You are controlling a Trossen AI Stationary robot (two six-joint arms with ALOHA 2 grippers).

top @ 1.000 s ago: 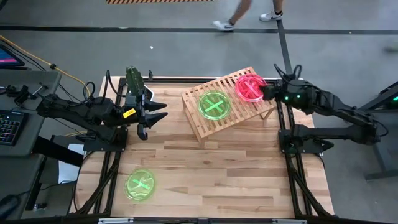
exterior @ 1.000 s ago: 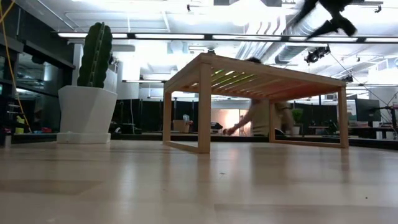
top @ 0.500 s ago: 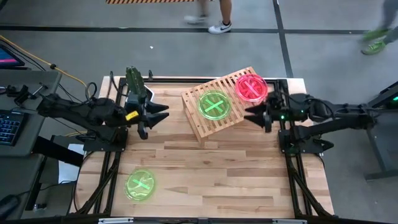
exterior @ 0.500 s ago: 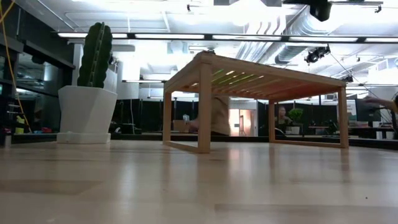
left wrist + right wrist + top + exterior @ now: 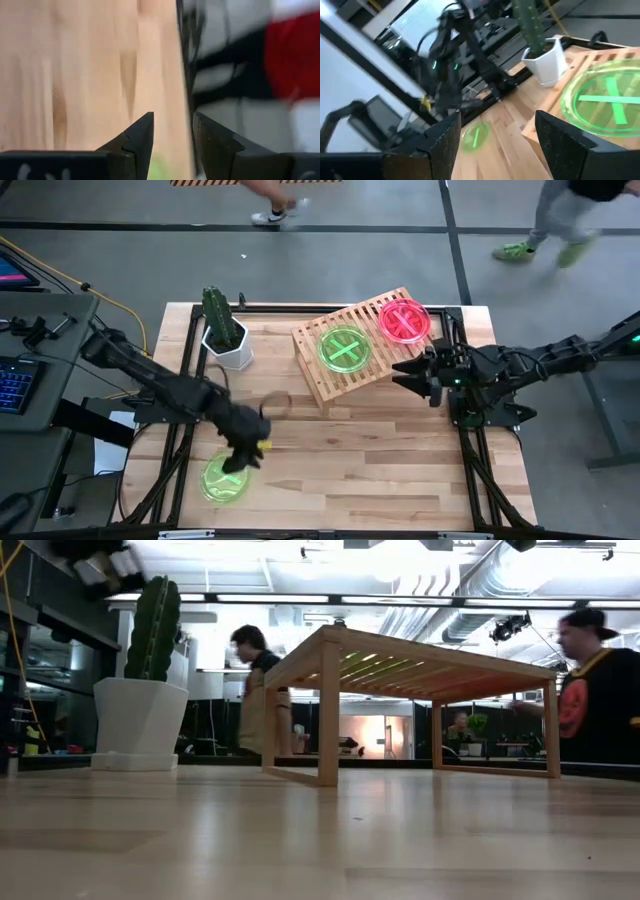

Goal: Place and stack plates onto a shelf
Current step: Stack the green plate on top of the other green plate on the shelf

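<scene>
The left gripper [image 5: 243,459] has been swung from beside the cactus [image 5: 220,315] down over the loose green plate [image 5: 226,478]; the right gripper [image 5: 413,374] has been withdrawn from the pink plate [image 5: 404,319].

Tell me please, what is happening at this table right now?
A two-arm robot is putting plates onto a wooden shelf. One green plate and one pink-red plate lie on it side by side. The left tool, open, is over a green plate at the table's near-left corner. The right tool waits, open and empty, beside the shelf.
</scene>
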